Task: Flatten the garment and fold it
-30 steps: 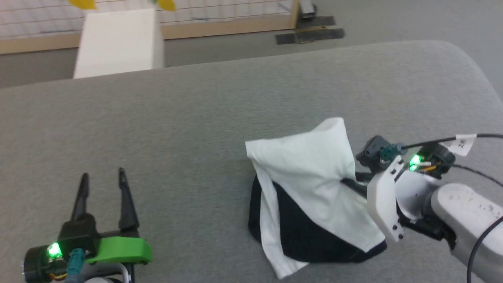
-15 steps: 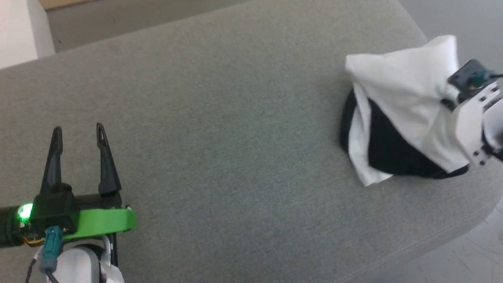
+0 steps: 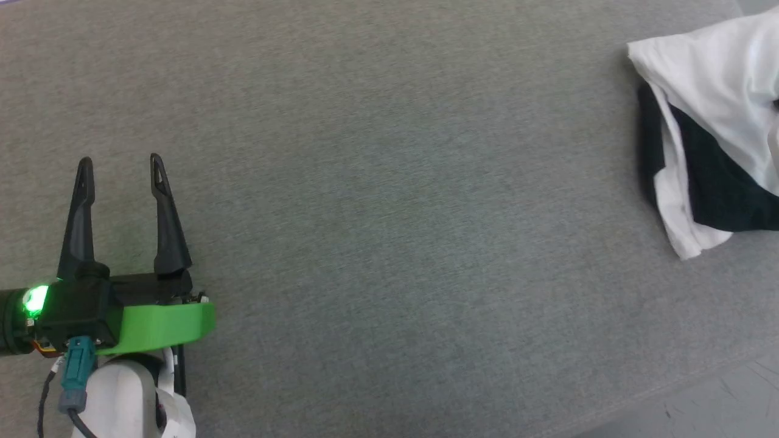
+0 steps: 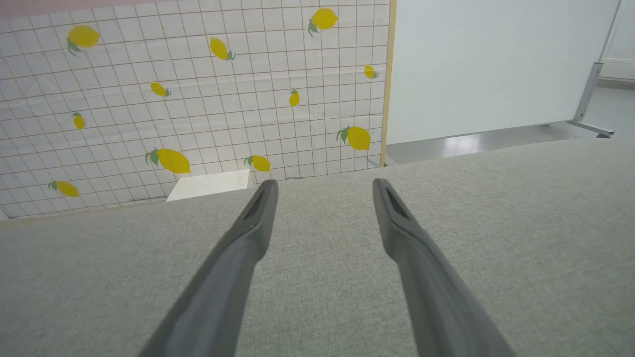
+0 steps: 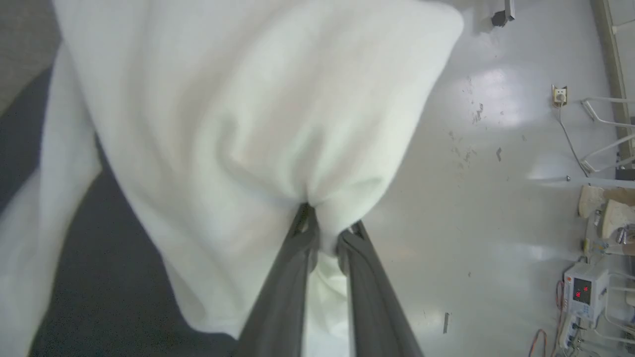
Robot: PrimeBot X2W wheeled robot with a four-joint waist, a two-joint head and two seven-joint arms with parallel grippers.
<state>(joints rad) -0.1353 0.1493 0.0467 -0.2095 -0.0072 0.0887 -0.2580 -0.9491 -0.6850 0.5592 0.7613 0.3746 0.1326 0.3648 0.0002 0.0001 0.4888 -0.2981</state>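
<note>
The soft white-and-black long-sleeved garment (image 3: 712, 103) is seen bunched at the right end of the grey fabric-covered surface (image 3: 389, 182). A fold of its white cloth is clenched between the right gripper (image 5: 330, 220) fingers. Over the surface's left side, the left gripper (image 3: 120, 163) is held spread wide, nothing grasped.

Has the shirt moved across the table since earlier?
Yes. The camera panned, but the shirt has shifted right, closer to the table's far right corner, pinched by the right gripper.
</note>
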